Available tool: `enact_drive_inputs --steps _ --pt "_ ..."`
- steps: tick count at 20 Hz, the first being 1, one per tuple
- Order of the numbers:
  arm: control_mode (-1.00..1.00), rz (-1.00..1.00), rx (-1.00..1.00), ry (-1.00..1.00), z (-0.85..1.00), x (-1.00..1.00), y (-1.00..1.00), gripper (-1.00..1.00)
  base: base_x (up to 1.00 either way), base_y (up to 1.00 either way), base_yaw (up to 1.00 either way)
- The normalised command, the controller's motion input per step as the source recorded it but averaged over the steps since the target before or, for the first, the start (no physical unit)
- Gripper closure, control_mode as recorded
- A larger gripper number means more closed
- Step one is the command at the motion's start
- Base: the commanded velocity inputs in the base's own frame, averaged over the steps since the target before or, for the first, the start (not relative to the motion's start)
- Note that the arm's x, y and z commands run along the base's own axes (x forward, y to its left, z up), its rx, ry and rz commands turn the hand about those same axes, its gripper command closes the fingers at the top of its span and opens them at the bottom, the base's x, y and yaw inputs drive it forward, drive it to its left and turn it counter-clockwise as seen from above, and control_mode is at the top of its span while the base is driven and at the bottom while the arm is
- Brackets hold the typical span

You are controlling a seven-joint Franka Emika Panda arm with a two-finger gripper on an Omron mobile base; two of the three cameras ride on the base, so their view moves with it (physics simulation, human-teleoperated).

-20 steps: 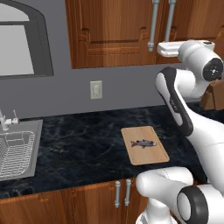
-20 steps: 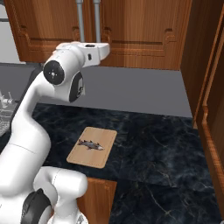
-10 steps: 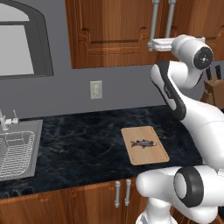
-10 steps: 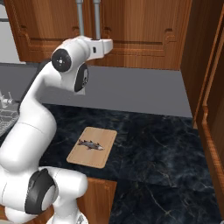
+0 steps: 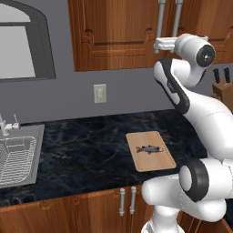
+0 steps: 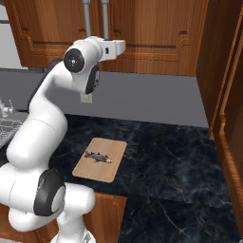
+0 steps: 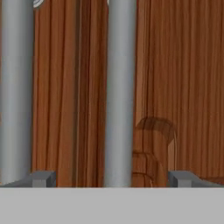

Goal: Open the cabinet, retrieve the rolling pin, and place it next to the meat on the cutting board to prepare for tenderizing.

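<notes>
cabinet [image 5: 123,34] shut, hand [image 7: 111,177] straddling one handle [image 7: 119,92]

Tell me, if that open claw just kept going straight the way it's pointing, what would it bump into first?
Most likely the right-hand grey bar handle of the cabinet: it stands between the open gripper tips. The wooden door lies just behind it; exact depth is unclear.

Close ahead of the gripper [image 7: 112,179] stands a reddish-brown wooden cabinet door [image 7: 183,78] with a raised panel. 2 long vertical grey metal bar handles cross it: 1 [image 7: 119,92] runs up between the 2 widely parted fingertips [image 7: 41,178], the other [image 7: 15,87] lies outside the left tip.
</notes>
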Motion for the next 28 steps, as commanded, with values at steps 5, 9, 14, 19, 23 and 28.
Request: enact_drive_inputs --steps 5,9,14,19,23,28 --pt "-1.0 0.02 0.01 0.0 0.0 0.24 -0.11 -1.0 0.0 0.0 0.0" --pt "-1.0 0.01 0.0 0.02 -0.08 0.37 0.01 1.0 0.0 0.0 0.0" --pt "-1.0 0.01 0.0 0.06 -0.06 0.11 0.01 1.0 0.0 0.0 0.0" --pt "-1.0 0.0 0.0 0.0 -0.03 0.02 0.01 1.0 0.0 0.0 0.0" --pt "-1.0 0.06 0.01 0.0 -0.05 0.25 0.0 1.0 0.0 0.0 0.0" --pt "-1.0 0.0 0.0 0.0 0.0 0.0 0.0 1.0 0.0 0.0 0.0"
